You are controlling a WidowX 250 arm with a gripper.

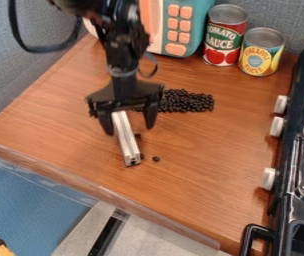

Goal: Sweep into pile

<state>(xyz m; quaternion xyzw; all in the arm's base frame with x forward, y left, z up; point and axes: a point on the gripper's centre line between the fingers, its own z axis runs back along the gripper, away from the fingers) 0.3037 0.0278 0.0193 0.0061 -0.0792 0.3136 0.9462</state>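
My tool (pixel 128 130) hangs over the brown wooden bench (pixel 208 145) with its fingers spread apart, released as far as I can judge. Between them lies the long silver metal bar (pixel 126 139), slanting toward the front edge; I see a gap between it and the farther finger, so I don't count it as gripped. The heap of small black beans (pixel 186 101) sits just beyond, partly behind me, while a lone black bean (pixel 156 159) lies apart near the bar's front end and others hug its side.

If I mean to sweep with the bar, my first worry is the grasp: closing off-centre could make one finger strike it early and twist or shove it into those strays. Pressing too low might scrape the wood; holding too high could let beans slip underneath. A quick stroke would scatter the heap (round little things roll at the least excuse), and one toward the front edge might send strays over it. Pinching only one end could let the bar pivot mid-push.
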